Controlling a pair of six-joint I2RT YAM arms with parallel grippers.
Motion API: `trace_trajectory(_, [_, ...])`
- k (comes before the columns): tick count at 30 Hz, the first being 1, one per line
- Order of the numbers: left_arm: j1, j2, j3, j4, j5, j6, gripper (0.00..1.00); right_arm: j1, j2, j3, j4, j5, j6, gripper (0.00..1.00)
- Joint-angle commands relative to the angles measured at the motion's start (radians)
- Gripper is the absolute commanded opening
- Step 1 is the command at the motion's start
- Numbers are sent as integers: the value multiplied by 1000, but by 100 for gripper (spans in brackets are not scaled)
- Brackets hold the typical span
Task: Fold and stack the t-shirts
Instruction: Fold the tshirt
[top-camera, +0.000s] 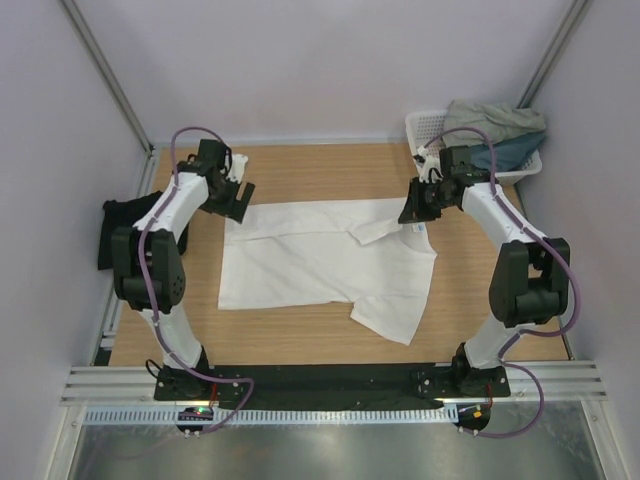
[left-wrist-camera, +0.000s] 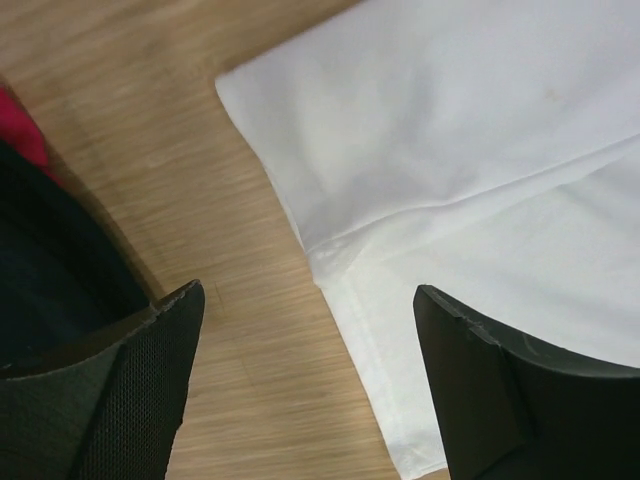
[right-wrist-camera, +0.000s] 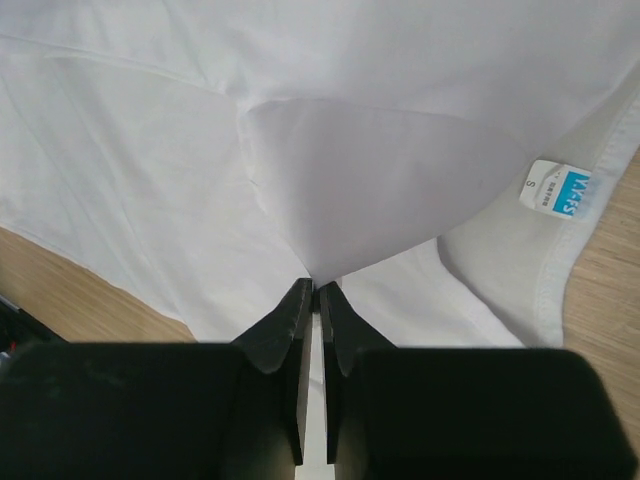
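A white t-shirt lies spread on the wooden table, its hem to the left and its collar to the right. My left gripper hangs open over the shirt's far left corner, with nothing between its fingers. My right gripper is shut on a raised fold of the white t-shirt beside the collar. The small blue neck label shows just right of that fold. A black t-shirt lies at the table's left edge. Grey-green and teal t-shirts are heaped at the back right.
A white lattice basket holds the heaped shirts in the back right corner. Bare wood runs behind the white shirt and along its front. A metal frame rail edges the near side. Walls close the back and sides.
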Motion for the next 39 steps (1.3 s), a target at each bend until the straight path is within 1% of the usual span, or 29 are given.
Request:
trace_trajectory(1, [-10, -22, 126, -33, 107, -44, 85, 5, 9, 27, 24, 50, -38, 15])
trace_trajectory(2, [-12, 7, 143, -55, 162, -51, 81, 5, 8, 37, 9, 68, -50, 30])
trace_trajectory(3, [-13, 19, 155, -82, 186, -56, 79, 7, 6, 55, 6, 91, -65, 36])
trace_trajectory(4, [-15, 30, 172, -92, 199, -62, 75, 4, -3, 67, -2, 136, -71, 41])
trace_trajectory(5, [-18, 42, 177, -109, 216, -64, 74, 4, -9, 81, -14, 162, -73, 46])
trace_trajectory(6, [-24, 56, 180, -119, 253, -62, 73, 5, -21, 104, -19, 177, -117, 48])
trace_trajectory(7, [-27, 61, 181, -128, 268, -58, 70, 5, -40, 115, -25, 190, -134, 49])
trace_trajectory(8, [-30, 64, 175, -132, 281, -56, 68, 11, -51, 129, -27, 211, -150, 50])
trace_trajectory(9, [-33, 66, 169, -132, 293, -56, 66, 51, -57, 152, -30, 232, -173, 51])
trace_trajectory(10, [-33, 70, 157, -137, 299, -56, 64, 77, -58, 165, -36, 251, -244, 51])
trace_trajectory(11, [-33, 72, 151, -140, 302, -57, 62, 120, -58, 176, -56, 303, -298, 51])
trace_trajectory(12, [-33, 75, 143, -142, 305, -62, 60, 204, -55, 182, -54, 337, -335, 50])
trace_trajectory(13, [-33, 79, 132, -145, 316, -64, 55, 244, -54, 182, -47, 345, -399, 49])
trace_trajectory(14, [-33, 81, 126, -148, 321, -70, 53, 275, -34, 181, -39, 339, -423, 45])
trace_trajectory(15, [-33, 82, 122, -148, 327, -80, 50, 331, -14, 187, -36, 328, -439, 44])
trace_trajectory(16, [-33, 87, 111, -152, 342, -84, 39, 352, 6, 193, -37, 323, -449, 43])
trace_trajectory(18, [-33, 92, 103, -154, 351, -84, 31, 376, 75, 214, -40, 267, -432, 41])
trace_trajectory(21, [-33, 92, 83, -149, 338, -87, 27, 396, 148, 232, -39, 242, -394, 37])
trace_trajectory(24, [-38, 95, 57, -139, 322, -77, 24, 399, 204, 242, -33, 262, -403, 36])
trace_trajectory(25, [-39, 98, 53, -140, 324, -74, 16, 398, 216, 247, -43, 268, -415, 36])
trace_trajectory(28, [-41, 115, 49, -137, 324, -82, 3, 398, 253, 242, -56, 271, -450, 32])
trace_trajectory(36, [-39, 144, 52, -135, 325, -93, 4, 403, 313, 258, -48, 282, -449, 32])
trace_trajectory(39, [-39, 147, 52, -135, 318, -90, 5, 401, 327, 256, -54, 276, -449, 36])
